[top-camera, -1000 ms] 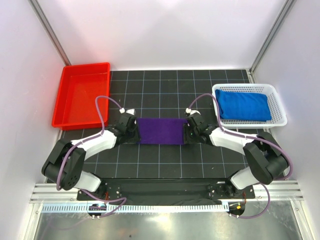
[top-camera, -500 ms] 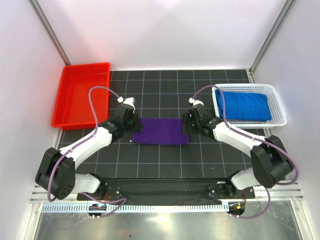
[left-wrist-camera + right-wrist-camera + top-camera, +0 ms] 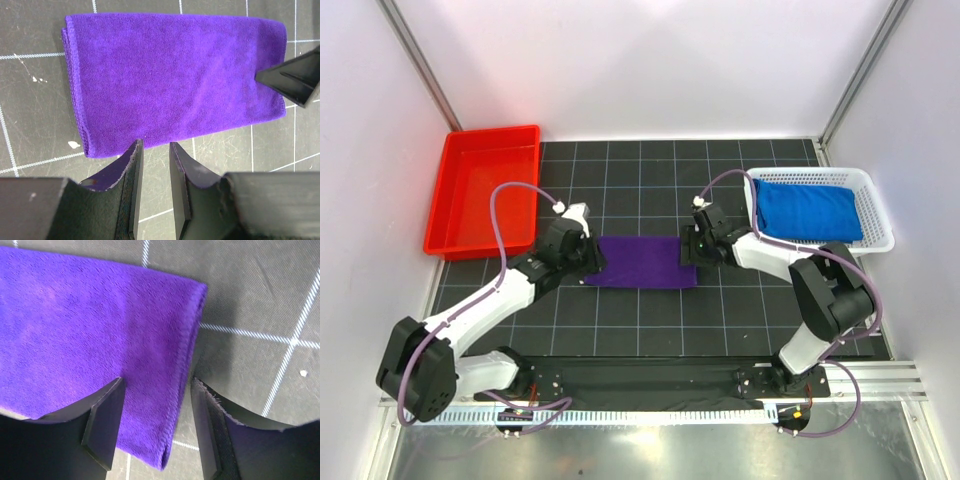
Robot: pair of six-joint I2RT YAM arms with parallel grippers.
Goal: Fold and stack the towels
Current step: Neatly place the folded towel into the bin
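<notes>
Purple towel lies flat at the centre of the black gridded tabletop, already doubled into a neat oblong with its long sides running left to right. The left hand stands at the towel's left short end, its fingers drawn to a narrow gap with bare tabletop between them and no cloth held. The right hand stands at the opposite short end, fingers spread wider and straddling the hemmed edge without pinching it. The step in hand is judged to be taking hold of the two ends for a further fold or a lift toward stacking. To do it well, each hand should sink low enough to catch every layer at the hem. Both should close together and rise evenly, keeping the cloth lightly taut so that the existing fold does not slip open. The left hand probably needs to widen before it can take the edge. Count: two towels in view, the purple one and a blue towel lying in the white mesh basket at the right; one basket; one red tray at the far left; two hands.
</notes>
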